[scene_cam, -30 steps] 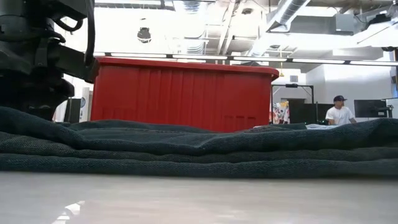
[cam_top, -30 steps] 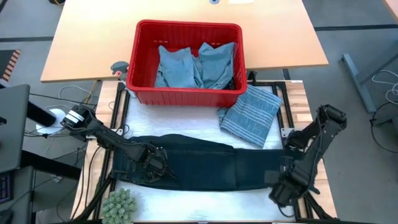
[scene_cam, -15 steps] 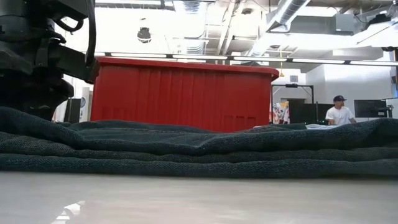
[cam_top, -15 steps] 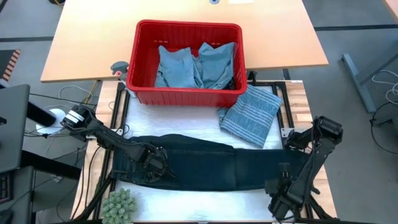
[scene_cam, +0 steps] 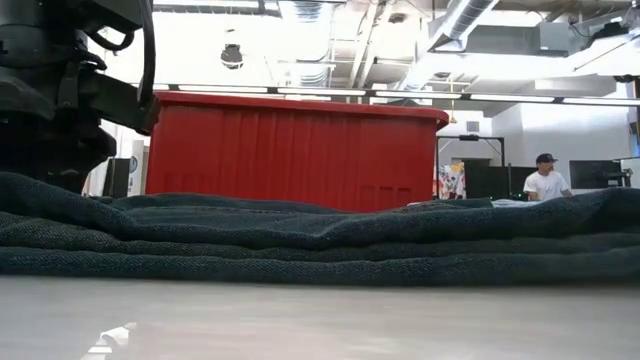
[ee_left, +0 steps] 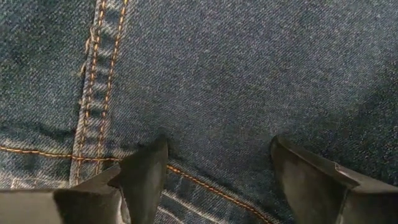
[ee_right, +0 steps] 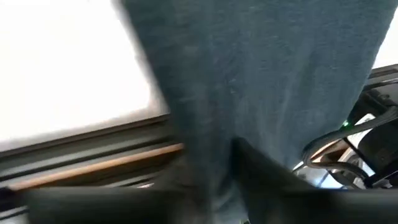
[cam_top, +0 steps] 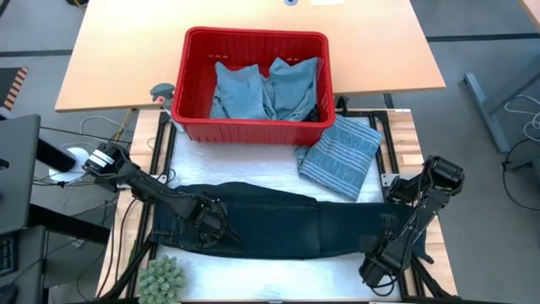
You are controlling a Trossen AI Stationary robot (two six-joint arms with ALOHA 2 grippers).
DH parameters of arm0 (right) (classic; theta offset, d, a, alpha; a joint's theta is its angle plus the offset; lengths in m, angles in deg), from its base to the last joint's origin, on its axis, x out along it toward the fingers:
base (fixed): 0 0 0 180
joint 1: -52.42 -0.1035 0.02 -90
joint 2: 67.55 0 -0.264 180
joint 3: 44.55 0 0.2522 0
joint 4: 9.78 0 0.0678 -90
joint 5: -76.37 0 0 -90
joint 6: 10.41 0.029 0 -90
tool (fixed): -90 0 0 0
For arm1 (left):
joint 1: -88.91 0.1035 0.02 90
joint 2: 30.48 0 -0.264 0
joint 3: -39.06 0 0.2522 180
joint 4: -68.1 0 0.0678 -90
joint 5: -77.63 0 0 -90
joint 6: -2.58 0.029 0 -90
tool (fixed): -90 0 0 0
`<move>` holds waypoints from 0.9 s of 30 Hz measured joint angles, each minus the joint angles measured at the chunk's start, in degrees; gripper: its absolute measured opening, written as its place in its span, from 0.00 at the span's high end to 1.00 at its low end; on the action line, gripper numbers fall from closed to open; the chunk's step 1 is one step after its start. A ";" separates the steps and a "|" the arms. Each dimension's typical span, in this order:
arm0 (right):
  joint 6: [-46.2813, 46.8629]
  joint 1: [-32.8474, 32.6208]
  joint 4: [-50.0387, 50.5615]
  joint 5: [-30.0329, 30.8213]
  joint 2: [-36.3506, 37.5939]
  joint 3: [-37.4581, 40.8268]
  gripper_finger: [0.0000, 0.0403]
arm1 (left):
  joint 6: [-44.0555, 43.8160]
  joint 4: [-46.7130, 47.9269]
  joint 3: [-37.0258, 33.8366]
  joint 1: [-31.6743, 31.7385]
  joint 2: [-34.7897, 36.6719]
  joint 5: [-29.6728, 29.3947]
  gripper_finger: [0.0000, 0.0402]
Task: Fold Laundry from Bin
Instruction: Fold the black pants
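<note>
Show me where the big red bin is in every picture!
High view: the red bin sits at top centre, holding light blue clothes.
Low view: the bin stands mid-picture behind the dark jeans.
Left wrist view: not in it.
Right wrist view: not in it.
Shared landmark: the dark jeans.

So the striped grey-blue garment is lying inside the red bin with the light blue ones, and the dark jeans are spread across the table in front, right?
Not quite. The striped grey-blue garment lies on the table outside the red bin, beside its front right corner, as the high view shows. The light blue ones are in the bin, and the dark jeans are spread across the table in front.
</note>
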 joint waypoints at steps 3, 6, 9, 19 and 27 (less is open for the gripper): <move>1.05 0.26 0.72 0.10 0.00 -1.68 0.94 | 0.19 -0.04 0.00 -0.02 0.00 -0.43 0.32; 4.07 1.66 3.75 2.55 0.00 -4.38 0.94 | 0.40 -0.07 0.00 -0.02 0.00 -0.54 0.32; 5.93 3.86 7.26 8.52 0.02 -8.91 0.94 | 0.48 -0.11 0.00 -0.02 0.00 -0.62 0.32; 2.58 16.12 7.38 30.02 -0.13 -19.09 0.94 | 0.91 -0.27 0.00 -0.03 0.00 -0.96 0.32; -9.46 24.41 -2.19 36.59 -0.13 -23.96 0.94 | 0.97 -1.31 0.00 -0.04 0.02 -1.54 0.32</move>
